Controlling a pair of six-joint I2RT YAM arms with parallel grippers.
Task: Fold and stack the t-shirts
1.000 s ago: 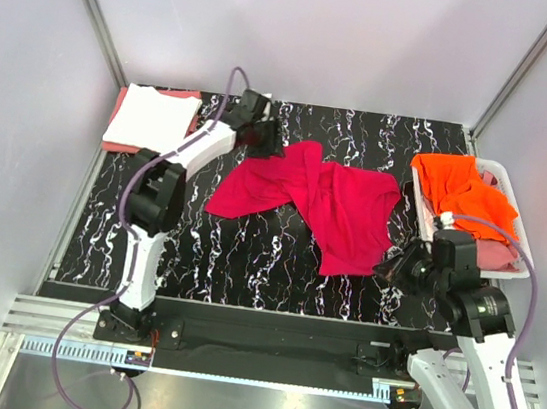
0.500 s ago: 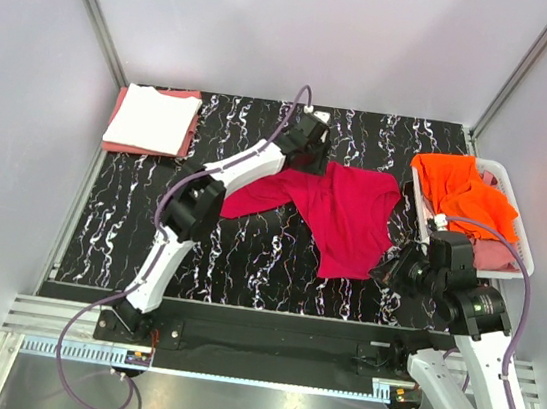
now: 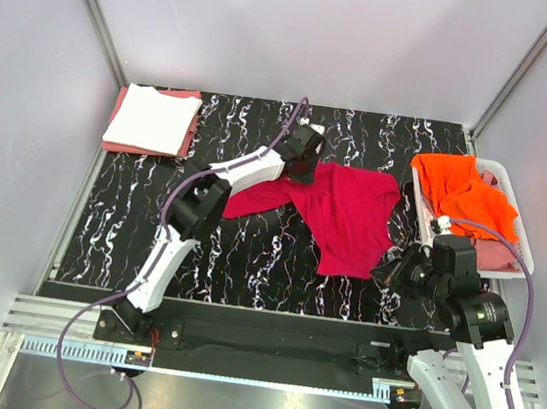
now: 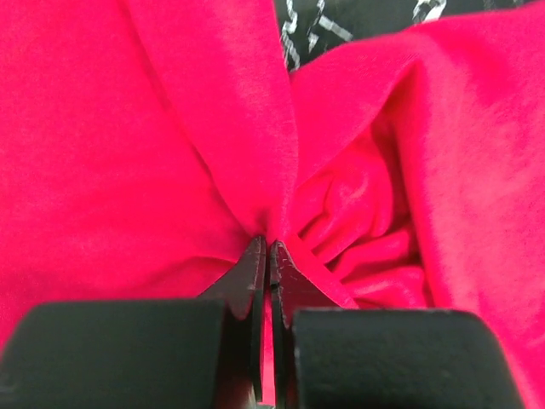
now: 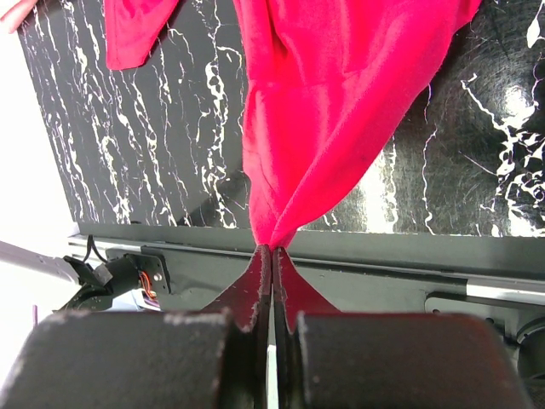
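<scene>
A crimson-red t-shirt (image 3: 348,214) lies crumpled mid-table, one part trailing left. My left gripper (image 3: 302,171) sits at its far edge, shut on a pinched fold of the red cloth (image 4: 128,128); in the left wrist view the gripper (image 4: 268,243) has cloth bunched at its tips. My right gripper (image 3: 394,271) is shut on the shirt's near right corner, and in the right wrist view the gripper (image 5: 272,249) holds the red cloth (image 5: 341,85) stretched away from it. A folded white t-shirt (image 3: 152,116) rests on a salmon-pink one (image 3: 191,125) at the back left.
A white perforated basket (image 3: 507,175) at the right edge holds a bright orange t-shirt (image 3: 462,189) over some pink cloth (image 3: 497,256). The table top (image 3: 247,252) is black with white veins. Grey walls close in the back and sides.
My left arm swung from the back left, near the folded stack, over to the red shirt's far edge and shut on it. The right gripper kept its hold and barely moved.
</scene>
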